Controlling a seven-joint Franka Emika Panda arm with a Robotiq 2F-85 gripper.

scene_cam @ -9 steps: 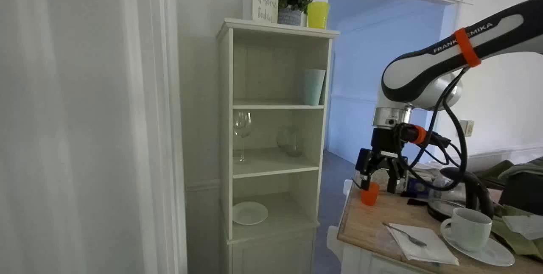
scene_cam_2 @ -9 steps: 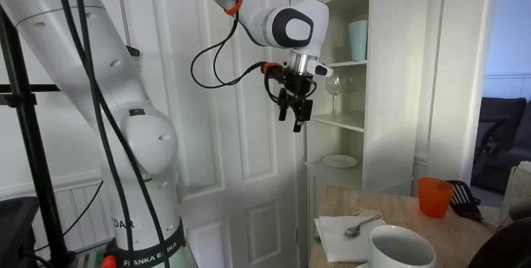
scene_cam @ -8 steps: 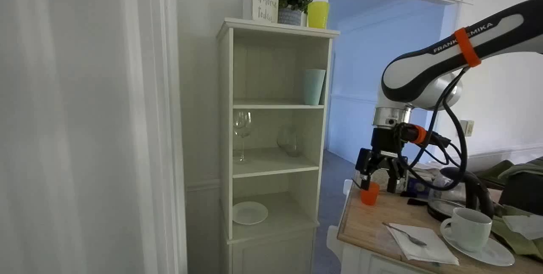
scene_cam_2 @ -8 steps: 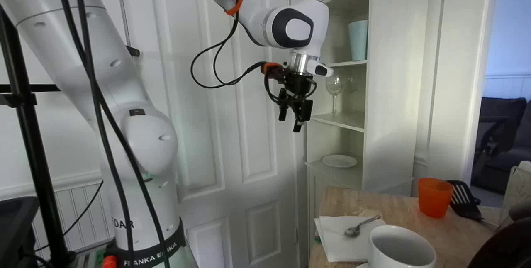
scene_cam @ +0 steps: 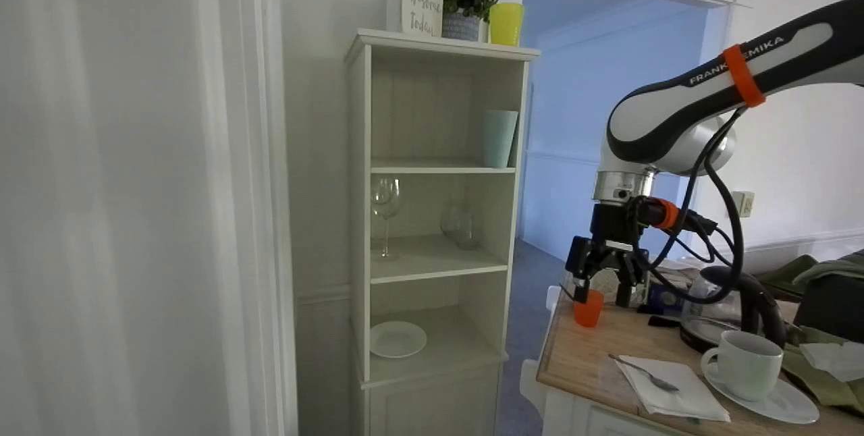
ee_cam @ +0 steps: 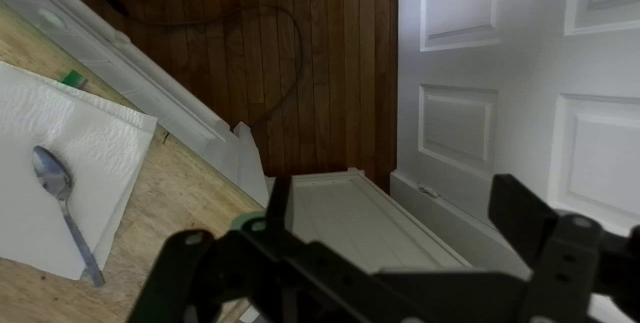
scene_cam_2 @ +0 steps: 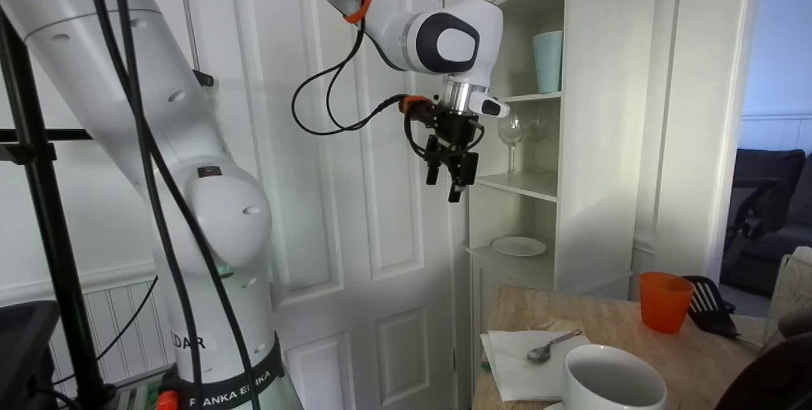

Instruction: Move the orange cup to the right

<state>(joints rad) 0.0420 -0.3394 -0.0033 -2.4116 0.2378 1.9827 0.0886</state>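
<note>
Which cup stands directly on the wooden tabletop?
The orange cup, near the black spatula. The white mug sits on a saucer, the pale blue tumbler inside the cabinet, the yellow cup atop it.

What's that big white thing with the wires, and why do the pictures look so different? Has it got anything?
That is a robot arm, a machine that bends a bit like your own arm. Its black claw is open and holds nothing. Two cameras stand away from the arm and watch from different places. The third rides on the arm itself and looks down past the claw, so the floor shows too. On the table stand an orange cup and a mug on a saucer. A napkin lies there as well, with a spoon on it. The claw can look close to the cup, but really they are apart.
</note>
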